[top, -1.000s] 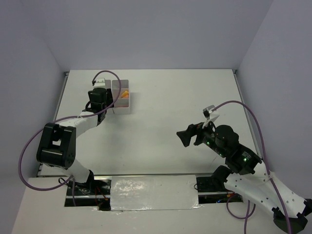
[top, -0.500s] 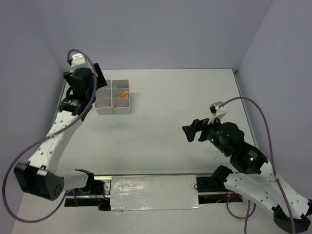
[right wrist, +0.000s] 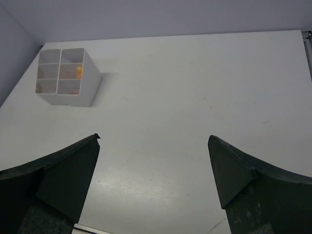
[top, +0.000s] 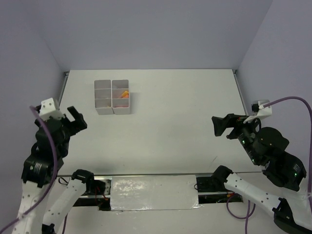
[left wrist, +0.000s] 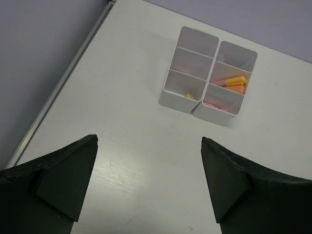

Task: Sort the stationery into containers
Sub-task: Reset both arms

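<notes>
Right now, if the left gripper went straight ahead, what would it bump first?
Probably the bare table, short of the white organiser box; the left gripper tilts downward, depth unclear.

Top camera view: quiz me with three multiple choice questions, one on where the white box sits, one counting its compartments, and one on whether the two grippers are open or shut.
1. Where on the table does the white box stand?
A. In the far left part
B. In the far right corner
C. At the near edge, in the centre

2. How many compartments does the box have?
A. Four
B. Six
C. Nine

3. How are the left gripper and the right gripper?
A. Both open, holding nothing
B. Both shut
C. Left shut on a pen, right open

Answers: 1 A, the box sits towards the far left corner. 2 B, it has two columns of three. 3 A, each wrist view shows the fingers wide apart with only table between them.
</notes>
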